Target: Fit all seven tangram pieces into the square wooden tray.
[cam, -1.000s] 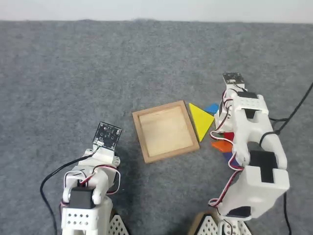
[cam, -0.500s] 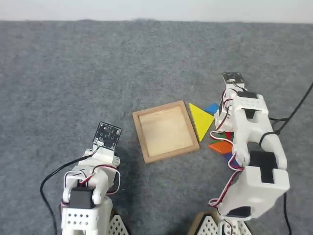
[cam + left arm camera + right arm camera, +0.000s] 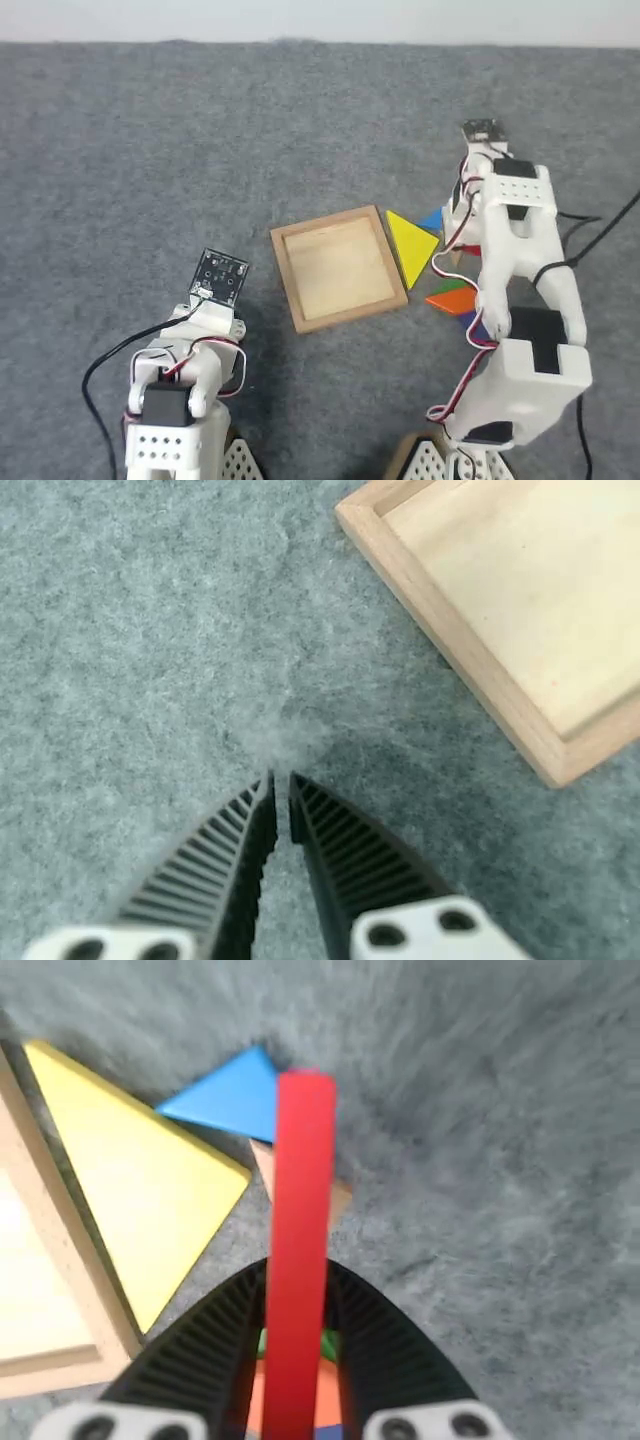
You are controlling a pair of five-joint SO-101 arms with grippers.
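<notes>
Inside, the wooden tray (image 3: 325,221) shows a bare floor, and neither arm touches its four raised rims. Just beside the rim facing the right arm lies a yellow triangle (image 3: 410,245), its long edge running along that rim. A blue piece (image 3: 433,219) sits at the triangle's outer corner, and an orange piece (image 3: 455,298) lies near, partly under the arm. The right gripper (image 3: 297,1270) clamps a red piece (image 3: 303,1160) on edge, above this cluster. The left gripper (image 3: 281,785), fingers almost together around nothing, hangs over grey felt (image 3: 150,630), near one tray corner but apart from it.
</notes>
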